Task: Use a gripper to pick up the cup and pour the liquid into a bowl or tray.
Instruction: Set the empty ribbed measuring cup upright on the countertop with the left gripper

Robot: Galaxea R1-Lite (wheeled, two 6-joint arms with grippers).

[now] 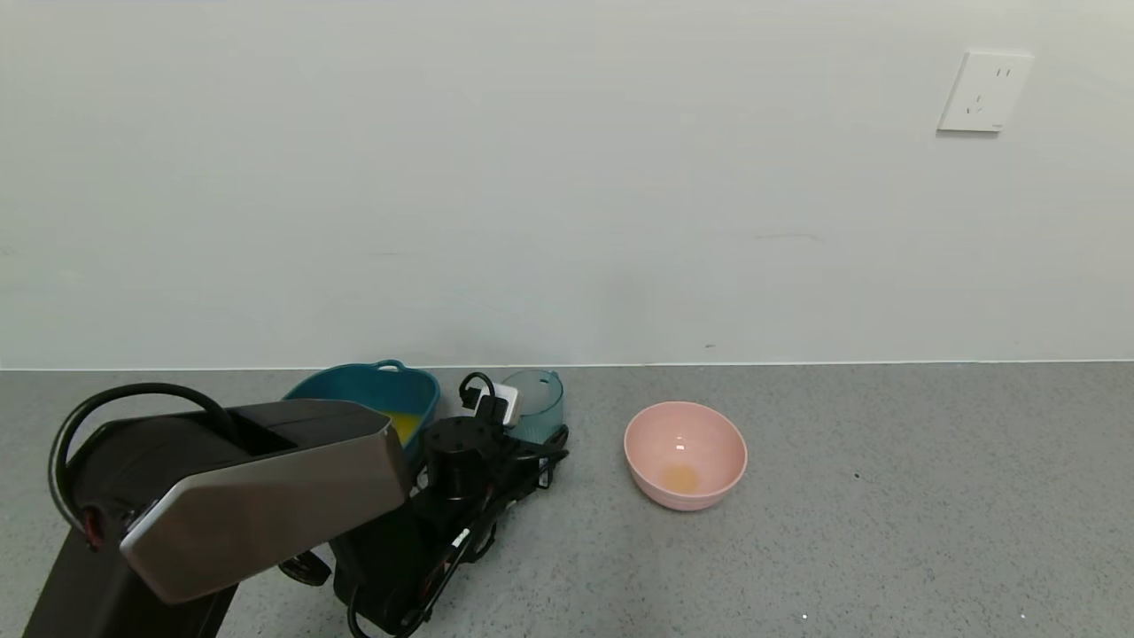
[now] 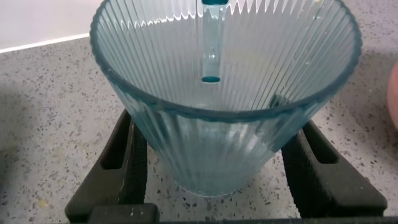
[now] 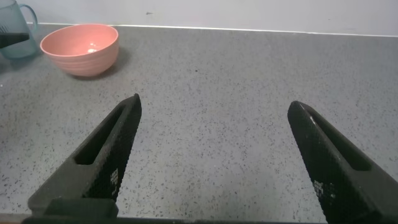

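Observation:
The cup point(image 1: 538, 400) is a pale blue-green ribbed tumbler. It stands upright on the grey counter and looks empty in the left wrist view point(image 2: 224, 74). My left gripper point(image 1: 539, 440) reaches in from the near side, and its two black fingers point(image 2: 127, 162) press against the cup's lower sides point(image 2: 214, 122). The dark teal basin point(image 1: 354, 385) stands just left of the cup and holds orange-yellow liquid point(image 1: 405, 427). My right gripper point(image 3: 214, 102) is open and empty over bare counter, out of the head view.
A round pink bowl point(image 1: 685, 454) with a small orange patch inside stands right of the cup; it also shows in the right wrist view point(image 3: 79, 48). The wall runs close behind the basin and cup. My left arm's grey housing point(image 1: 257, 492) blocks the near left.

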